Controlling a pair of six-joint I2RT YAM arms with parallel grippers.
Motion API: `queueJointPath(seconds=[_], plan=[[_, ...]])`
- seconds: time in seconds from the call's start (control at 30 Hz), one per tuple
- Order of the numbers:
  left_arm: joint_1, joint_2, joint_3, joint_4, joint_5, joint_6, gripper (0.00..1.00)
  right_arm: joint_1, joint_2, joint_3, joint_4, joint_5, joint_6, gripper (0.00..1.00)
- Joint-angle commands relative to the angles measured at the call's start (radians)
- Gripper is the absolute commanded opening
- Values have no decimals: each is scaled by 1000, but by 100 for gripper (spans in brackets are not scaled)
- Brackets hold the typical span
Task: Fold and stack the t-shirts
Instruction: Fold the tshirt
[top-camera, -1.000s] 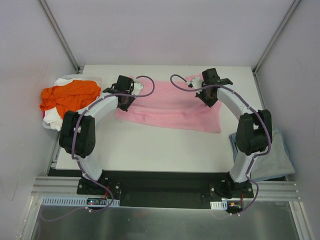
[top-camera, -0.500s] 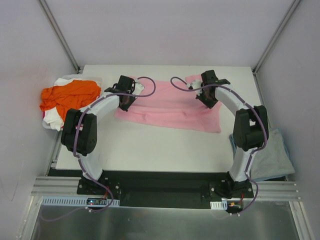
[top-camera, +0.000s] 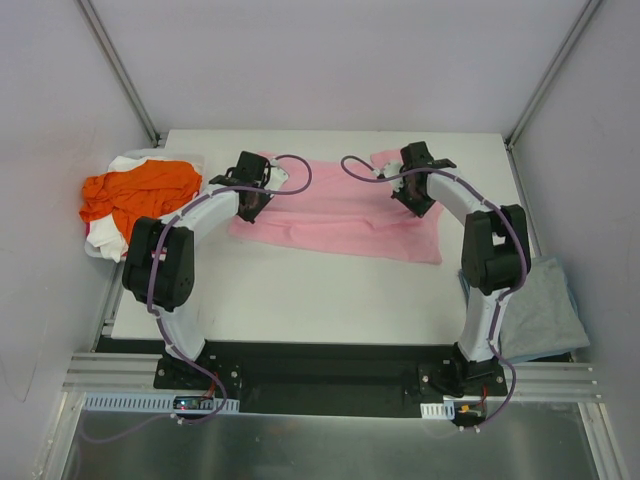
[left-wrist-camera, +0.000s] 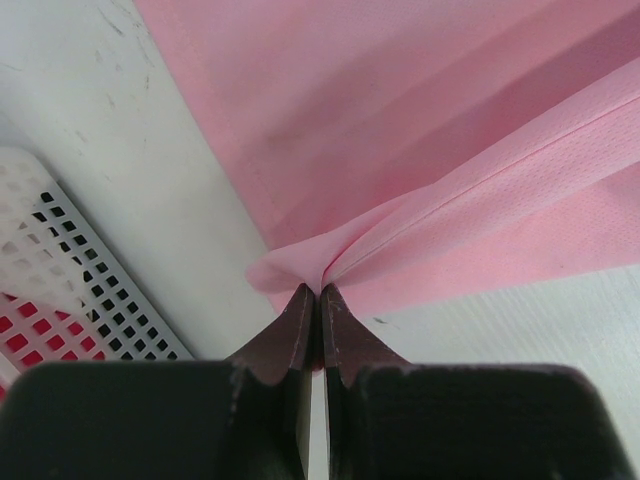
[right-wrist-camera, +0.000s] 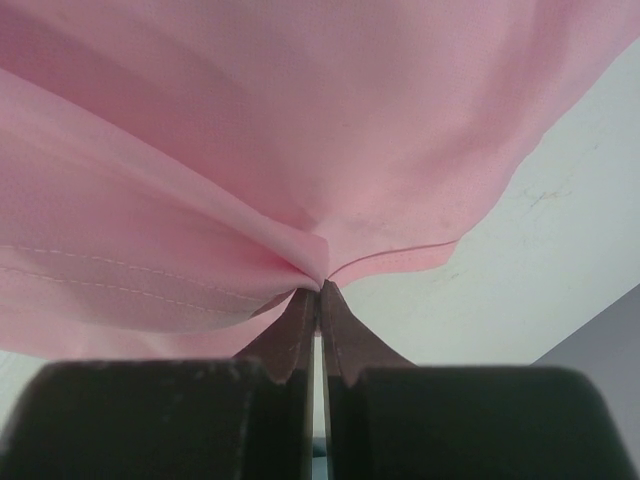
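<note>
The light pink t-shirt (top-camera: 340, 215) lies spread across the far half of the table. My left gripper (top-camera: 250, 205) is shut on a pinched fold at its left edge, where the left wrist view shows the jaws (left-wrist-camera: 319, 290) closed on pink cloth (left-wrist-camera: 400, 120). My right gripper (top-camera: 417, 203) is shut on a bunched fold near the shirt's right end, its jaws (right-wrist-camera: 319, 288) closed on pink cloth (right-wrist-camera: 250, 120). An orange t-shirt (top-camera: 135, 190) and a white one (top-camera: 125, 163) are heaped at the left. A grey-blue t-shirt (top-camera: 545, 315) lies at the near right.
A white perforated basket (top-camera: 198, 160) at the table's far left corner holds the orange and white shirts; its wall (left-wrist-camera: 60, 250) shows beside my left gripper. The grey-blue shirt hangs over the table's right edge behind my right arm (top-camera: 490, 260). White walls enclose the table.
My right arm's elbow has swung left and its gripper has shifted slightly left with the pink cloth. The left arm's elbow has edged right. Both grips have held.
</note>
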Motion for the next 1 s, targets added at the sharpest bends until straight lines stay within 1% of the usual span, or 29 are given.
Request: queueJointPath(seconds=[0.0, 0.37, 0.53, 0.97], plan=[[9, 23, 17, -8, -34, 19, 0, -16, 3, 37, 14, 35, -13, 1], [7, 47, 30, -9, -32, 15, 0, -17, 26, 64, 16, 33, -15, 1], [7, 66, 56, -9, -40, 12, 0, -20, 40, 87, 8, 35, -13, 1], [7, 93, 128, -6, -69, 18, 0, -19, 37, 84, 6, 36, -20, 1]])
